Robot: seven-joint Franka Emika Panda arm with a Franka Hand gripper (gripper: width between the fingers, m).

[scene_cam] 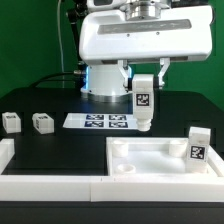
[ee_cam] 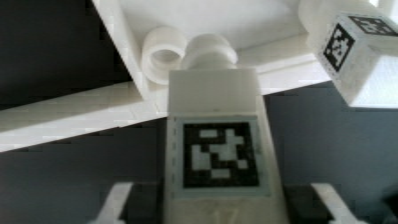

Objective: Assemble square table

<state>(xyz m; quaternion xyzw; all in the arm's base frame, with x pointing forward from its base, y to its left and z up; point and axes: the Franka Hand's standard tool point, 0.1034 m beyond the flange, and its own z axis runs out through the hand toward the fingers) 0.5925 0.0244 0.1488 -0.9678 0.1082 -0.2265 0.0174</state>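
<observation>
Over the large white plastic square slab's [scene_cam: 150,162] far rim, fingers [ee_cam: 121,205] clamp a small white tagged block leg [scene_cam: 143,103]: leg-fitting step, next likely needs corner alignment, then lowering.

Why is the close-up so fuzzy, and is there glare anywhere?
Wrist view: the held leg sits very near the lens, so its tag looks soft-edged, and the second leg is blurred too. Exterior view: sharper and evenly lit with faint shadows; the white slab is bright and shows little surface detail, but there is no harsh glare.
</observation>
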